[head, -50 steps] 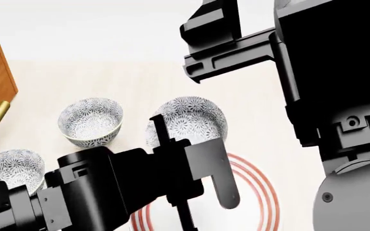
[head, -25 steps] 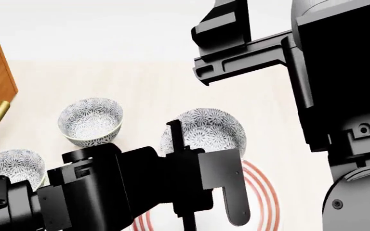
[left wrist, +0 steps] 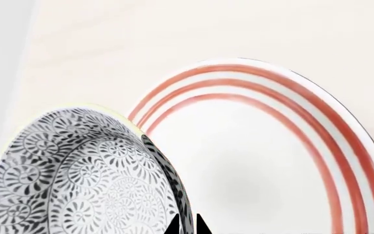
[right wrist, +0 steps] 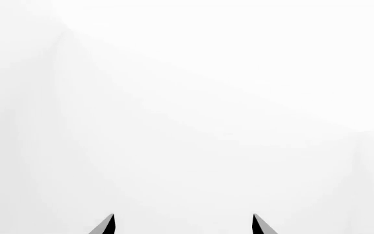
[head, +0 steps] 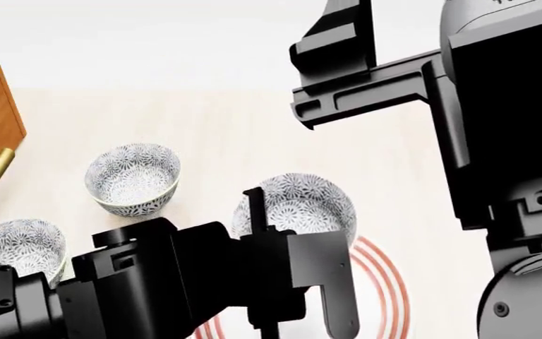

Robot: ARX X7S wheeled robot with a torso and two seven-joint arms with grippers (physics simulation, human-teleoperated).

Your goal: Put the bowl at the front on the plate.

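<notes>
Pale tabletop; left hand (left wrist: 187,225) pinches the floral grey-blue bowl (left wrist: 76,175) over the red-ringed plate (left wrist: 265,161).

Matte black blocky arms (head: 158,282), round screws.

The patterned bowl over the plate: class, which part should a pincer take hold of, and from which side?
The rim wall. The bowl is deep, round and open-topped, too wide to span, so one finger goes inside and one outside, coming from above. The left pincer grips it that way now, above the plate.
</notes>
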